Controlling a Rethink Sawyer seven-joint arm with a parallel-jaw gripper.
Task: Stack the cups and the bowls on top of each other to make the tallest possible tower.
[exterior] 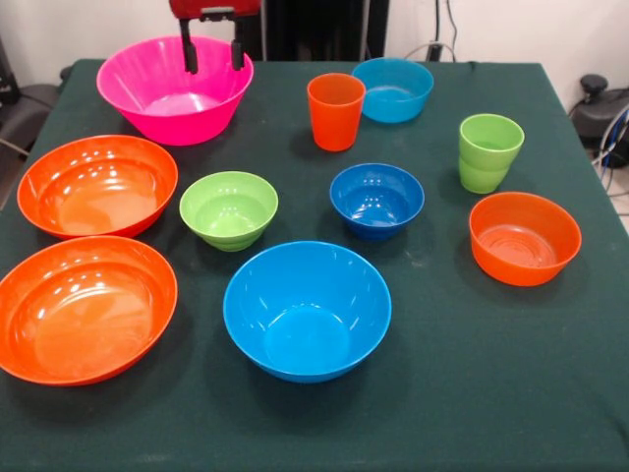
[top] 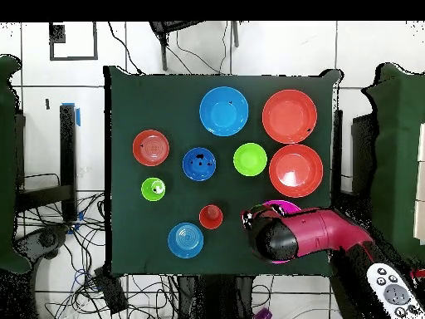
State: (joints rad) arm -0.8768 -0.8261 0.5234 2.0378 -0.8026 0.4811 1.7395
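End effector (exterior: 209, 51) open and empty, over the big pink bowl (exterior: 175, 90); orange cup (exterior: 335, 111) standing straight up, mouth to the top

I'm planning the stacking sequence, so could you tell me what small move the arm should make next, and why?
Probably lower the end effector a little further onto the near right rim of the large glossy pink plastic bowl and close on it. Its open fingers already hang just over that rim, nothing is held, and no bowls are stacked yet on the green tablecloth.
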